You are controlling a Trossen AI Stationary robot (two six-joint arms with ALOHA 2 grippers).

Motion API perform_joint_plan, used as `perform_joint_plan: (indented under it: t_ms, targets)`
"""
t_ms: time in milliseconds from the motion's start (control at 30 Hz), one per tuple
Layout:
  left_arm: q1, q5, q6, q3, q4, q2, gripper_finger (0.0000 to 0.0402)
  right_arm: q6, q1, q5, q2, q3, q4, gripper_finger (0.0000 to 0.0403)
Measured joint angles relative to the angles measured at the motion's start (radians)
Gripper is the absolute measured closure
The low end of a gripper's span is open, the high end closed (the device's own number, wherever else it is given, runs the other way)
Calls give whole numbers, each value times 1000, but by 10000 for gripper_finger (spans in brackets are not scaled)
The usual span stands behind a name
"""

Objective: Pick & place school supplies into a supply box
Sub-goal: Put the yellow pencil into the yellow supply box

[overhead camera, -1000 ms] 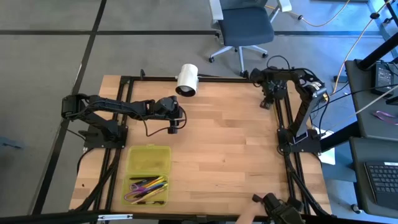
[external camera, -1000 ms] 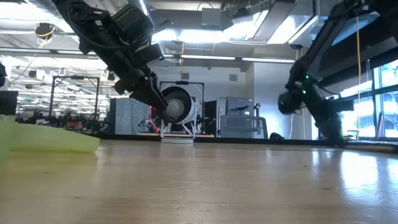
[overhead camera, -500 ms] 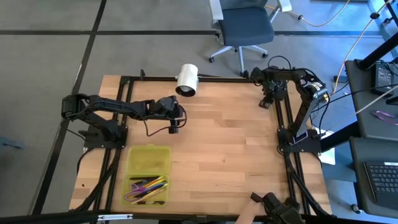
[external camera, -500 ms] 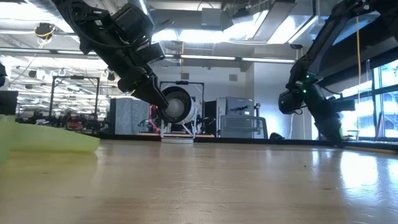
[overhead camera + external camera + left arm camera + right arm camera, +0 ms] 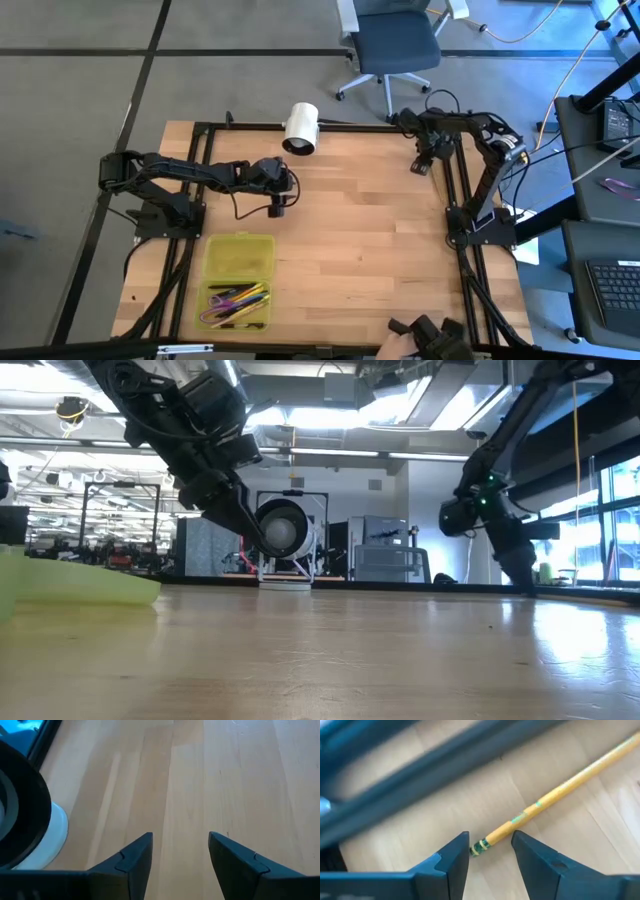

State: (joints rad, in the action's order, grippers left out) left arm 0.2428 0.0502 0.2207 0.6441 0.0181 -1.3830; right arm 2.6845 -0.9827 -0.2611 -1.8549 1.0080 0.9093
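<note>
The right gripper (image 5: 490,852), fingers apart, hangs over a yellow pencil (image 5: 555,792) by the table's far right rail, presumably lining up a grasp. The left gripper (image 5: 180,857), also parted and empty, waits mid-table. The supply box (image 5: 238,282) lies open near the front left, pens inside.

The translucent yellow-green supply box (image 5: 239,280) lies open and flat at the desk's near left corner, one half bare, the other holding a heap of purple, yellow, blue and black school supplies (image 5: 238,300), while one yellow pencil (image 5: 555,794) lies apart, diagonal on the wood.
</note>
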Motion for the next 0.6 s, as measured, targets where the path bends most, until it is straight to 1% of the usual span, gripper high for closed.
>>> perform_joint_plan:
  t_ms: [100, 200, 467, 600]
  targets:
    - [0, 0, 0, 0, 31, 0, 215, -26, 34, -3, 0, 0, -9, 239]
    - [0, 0, 1, 0, 72, 0, 213, -23, 73, 19, -1, 1, -4, 239]
    - [0, 0, -11, 0, 145, 0, 216, -24, 225, 26, -2, 0, 1, 239]
    - [0, 0, -24, 0, 159, 0, 217, -59, 294, 25, -2, 0, -4, 239]
